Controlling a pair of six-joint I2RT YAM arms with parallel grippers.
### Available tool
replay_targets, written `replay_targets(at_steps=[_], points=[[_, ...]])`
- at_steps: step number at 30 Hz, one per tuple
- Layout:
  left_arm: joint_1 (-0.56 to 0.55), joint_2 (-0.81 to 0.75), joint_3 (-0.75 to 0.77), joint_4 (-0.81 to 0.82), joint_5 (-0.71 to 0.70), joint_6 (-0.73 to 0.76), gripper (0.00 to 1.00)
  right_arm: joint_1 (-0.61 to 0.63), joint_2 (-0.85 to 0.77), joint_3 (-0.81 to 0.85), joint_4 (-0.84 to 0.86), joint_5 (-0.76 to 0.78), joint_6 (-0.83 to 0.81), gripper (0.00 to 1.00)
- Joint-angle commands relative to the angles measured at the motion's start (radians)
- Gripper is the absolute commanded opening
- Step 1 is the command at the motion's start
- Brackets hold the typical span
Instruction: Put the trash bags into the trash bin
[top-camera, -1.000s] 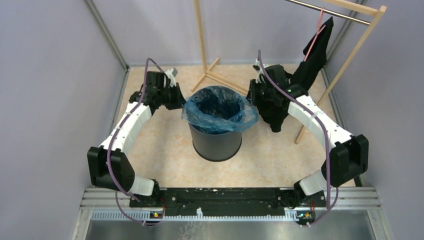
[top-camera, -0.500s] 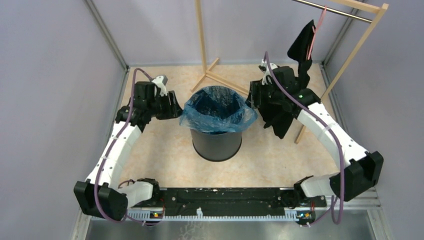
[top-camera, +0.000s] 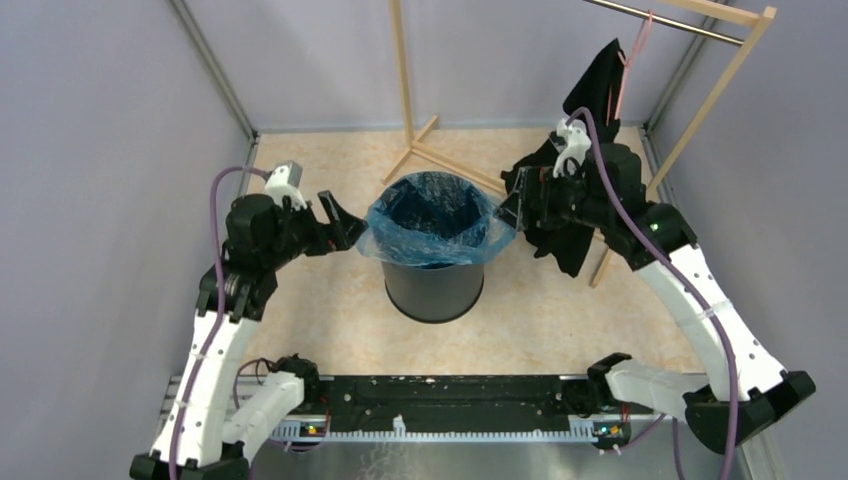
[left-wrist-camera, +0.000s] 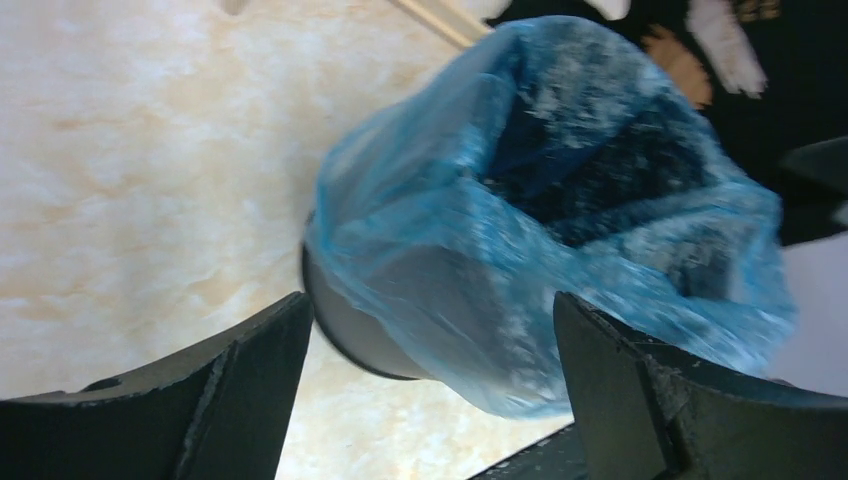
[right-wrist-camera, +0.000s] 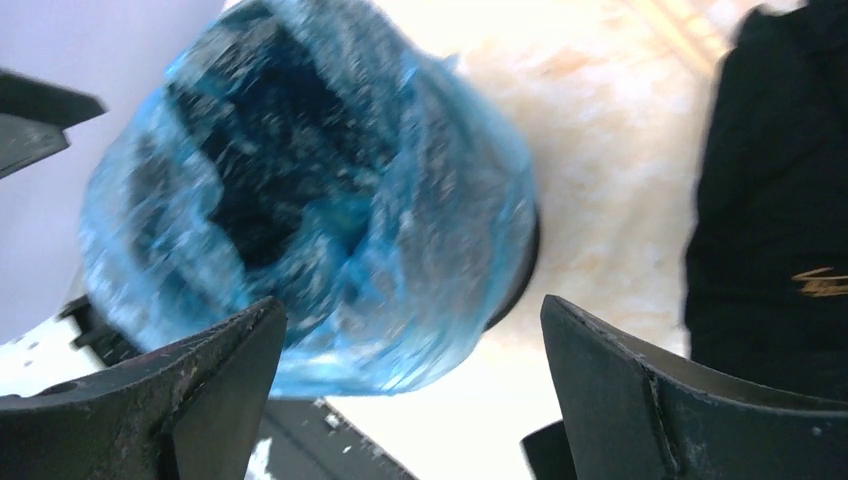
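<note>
Bin (top-camera: 433, 290): black, is standing upright on the counter (top-camera: 330, 320) between the two tools. Bag (top-camera: 432, 215): blue film, is lining the bin's mouth and spilling over the rim all round, its opening gaping. Left tool (top-camera: 348, 228): is hovering just beside the bag's left edge, fingers spread wide, gripping nothing; whether a tip is touching the film cannot be told. Right tool (top-camera: 510, 208): is hovering just beside the bag's right edge, likewise spread wide and gripping nothing. Black garment (top-camera: 570, 240): is hanging just behind the right tool, by a wooden rack (top-camera: 405, 80).
</note>
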Motion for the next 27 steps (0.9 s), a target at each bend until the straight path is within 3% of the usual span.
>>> replay_targets(at_steps=[1,8,14,17,23,27], points=[[0.005,-0.11,-0.103,0.182,0.164,-0.12,0.98,0.035,-0.097,-0.137,0.11,-0.209,0.152,0.98],[0.005,-0.149,-0.204,0.241,0.345,-0.149,0.94,0.082,-0.161,-0.302,0.2,-0.236,0.232,0.98],[0.005,-0.171,-0.245,0.234,0.364,-0.114,0.76,0.102,-0.226,-0.446,0.4,-0.226,0.355,0.97],[0.003,-0.173,-0.256,0.238,0.386,-0.114,0.61,0.11,-0.241,-0.474,0.449,-0.222,0.386,0.95],[0.004,-0.189,-0.303,0.262,0.417,-0.141,0.32,0.112,-0.241,-0.494,0.509,-0.235,0.413,0.75],[0.003,-0.21,-0.317,0.246,0.417,-0.14,0.2,0.113,-0.239,-0.523,0.544,-0.246,0.44,0.49]])
